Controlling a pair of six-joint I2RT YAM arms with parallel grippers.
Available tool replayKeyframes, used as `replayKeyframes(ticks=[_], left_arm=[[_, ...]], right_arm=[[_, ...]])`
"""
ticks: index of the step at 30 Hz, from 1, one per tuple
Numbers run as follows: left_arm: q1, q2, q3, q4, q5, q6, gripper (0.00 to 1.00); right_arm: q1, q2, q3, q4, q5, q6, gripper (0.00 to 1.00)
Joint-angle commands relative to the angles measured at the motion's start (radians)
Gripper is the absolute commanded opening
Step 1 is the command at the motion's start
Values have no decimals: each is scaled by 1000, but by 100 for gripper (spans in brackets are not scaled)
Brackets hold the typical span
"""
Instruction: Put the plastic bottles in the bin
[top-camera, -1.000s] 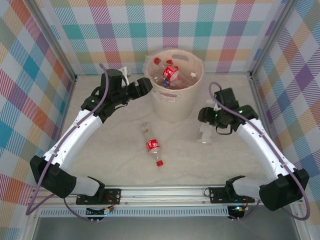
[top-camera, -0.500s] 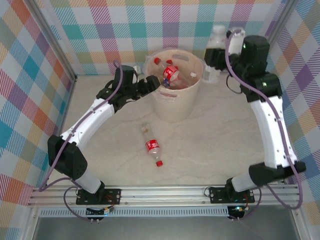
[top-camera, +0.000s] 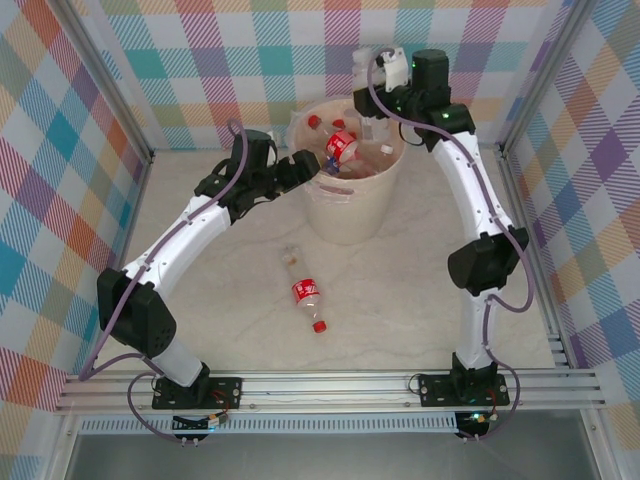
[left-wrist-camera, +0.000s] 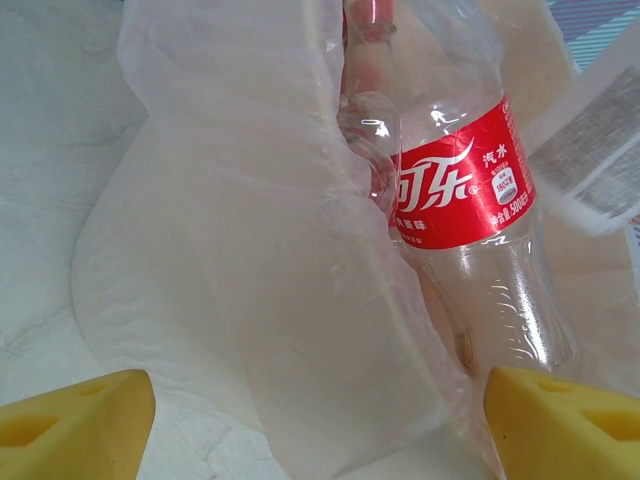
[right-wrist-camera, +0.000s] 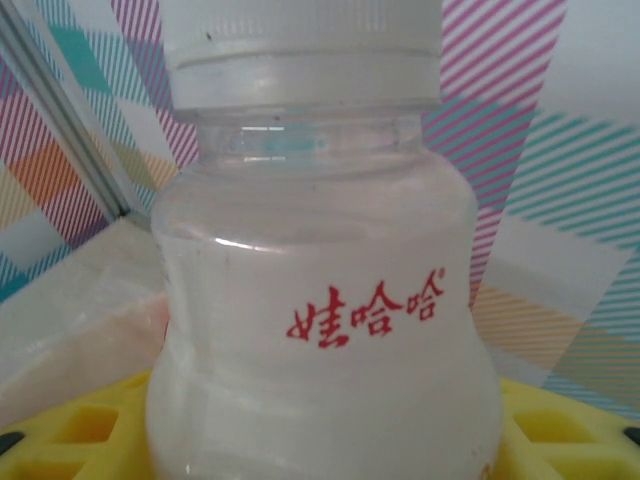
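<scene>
I find the bin's mouth partly obstructed; the heaped bottles reach its rim, and at the left rim the liner billows outward between the spread fingertips of the left gripper; over the bin's far right rim hangs the right gripper, clamped on a white bottle; in front of the bin a clear red-labelled bottle lies across the table; right of the bin the surface lies open; behind the bin the checked wall stands close.
</scene>
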Motion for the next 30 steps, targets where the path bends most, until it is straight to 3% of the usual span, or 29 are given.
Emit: replayKeyframes(ticks=[1, 13, 23, 30], left_arm=[[-3, -7, -14, -74, -29, 20, 85], [-3, 23, 3, -72, -25, 22, 85], [-2, 26, 11, -66, -31, 25, 85], [-1, 31, 22, -74, -31, 35, 85]], right_arm=[[11, -26, -19, -1, -55, -37, 57], [27, -91, -239, 3, -50, 26, 61], [30, -143, -191, -40, -48, 90, 79], [29, -188, -193, -55, -12, 110, 81]])
